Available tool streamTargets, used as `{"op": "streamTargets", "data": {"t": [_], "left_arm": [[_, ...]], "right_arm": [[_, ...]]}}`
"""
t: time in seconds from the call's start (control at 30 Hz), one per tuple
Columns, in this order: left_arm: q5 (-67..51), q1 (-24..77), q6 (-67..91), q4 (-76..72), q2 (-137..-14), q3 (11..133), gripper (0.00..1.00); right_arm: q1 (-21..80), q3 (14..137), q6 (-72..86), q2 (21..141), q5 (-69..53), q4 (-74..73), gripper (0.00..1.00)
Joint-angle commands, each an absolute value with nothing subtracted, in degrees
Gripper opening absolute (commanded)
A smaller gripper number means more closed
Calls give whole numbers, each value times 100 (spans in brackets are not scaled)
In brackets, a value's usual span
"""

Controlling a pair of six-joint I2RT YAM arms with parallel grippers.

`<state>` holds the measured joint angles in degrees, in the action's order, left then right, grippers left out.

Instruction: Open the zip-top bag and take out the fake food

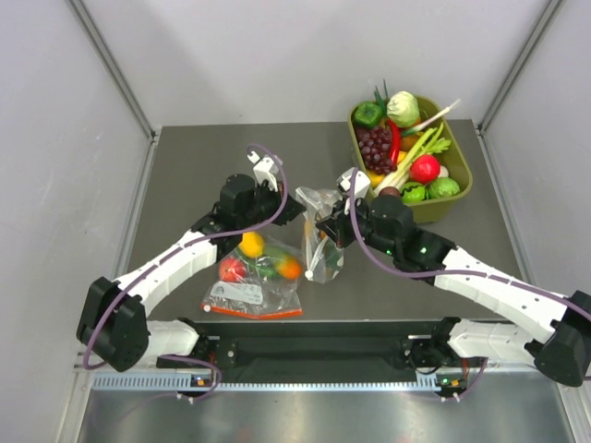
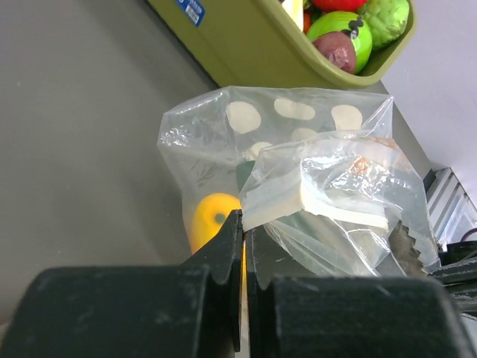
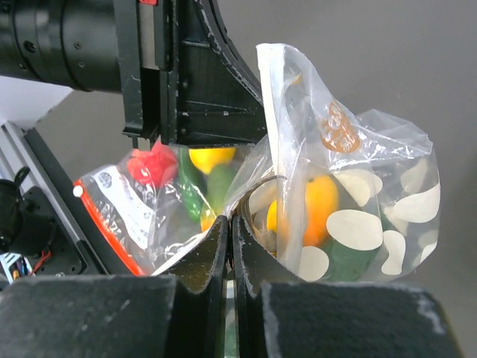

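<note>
The zip-top bag (image 1: 323, 242) hangs crumpled and roughly upright above the middle of the table (image 1: 185, 175), between the two arms, with the fake food inside it: a yellow mango-like fruit (image 3: 317, 201) and a dark green piece (image 3: 346, 261) sitting low behind the white dots. The left gripper (image 2: 244, 224) is clamped tight on the pale zip strip at one end of the mouth, and the right gripper (image 3: 229, 222) is pinched closed on a fold of film near the rim. Whether each grips only one wall or both layers together is hard to tell from these views. That is the main risk: if either pinch catches both sides of the seal, pulling apart would only stretch or lift the bag and the zip would stay shut. The film is thin and slick, so a sharp pull could also slide it out of one pinch and let the bag flop over. If the mouth does pop open while the bag is tilted, the fruit could roll out uncontrolled. The two wrists sit very close, so a misjudged move could knock them together. Just beside the left arm lies a plain bag (image 1: 251, 293) with a red strip, which a sweep could drag, while the olive bin (image 1: 451, 207) sits near the right wrist.
</note>
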<state>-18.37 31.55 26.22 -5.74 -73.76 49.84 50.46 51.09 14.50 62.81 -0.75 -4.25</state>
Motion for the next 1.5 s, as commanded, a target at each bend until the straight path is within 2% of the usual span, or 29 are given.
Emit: {"op": "streamTargets", "data": {"t": [0.0,0.3,0.37,0.7,0.73,0.87,1.17,1.47], "left_arm": [[-1714,3164,2417,-457,-7303,5195,0],[-1943,3164,2540,-677,-7453,4896,0],[-1925,3155,2479,-659,-7471,4843,0],[-1995,3155,2443,-738,-7567,4579,0],[-1986,3164,2435,-738,-7559,4570,0],[-1969,3164,2391,-695,-7550,4588,0],[-1925,3164,2443,-633,-7743,4816,0],[-1951,3164,2426,-545,-7857,4896,0]], "right_arm": [[5001,5441,1257,6073,-97,-448,0],[4939,4940,1459,6275,141,-141,3],[4904,4887,1503,6275,158,-106,7],[4658,4658,1652,6328,88,140,15],[4650,4632,1661,6328,79,158,14],[4614,4649,1687,6328,18,202,0],[4614,5027,1810,6144,-860,272,0],[4597,5361,1811,5889,-818,386,0]]}}
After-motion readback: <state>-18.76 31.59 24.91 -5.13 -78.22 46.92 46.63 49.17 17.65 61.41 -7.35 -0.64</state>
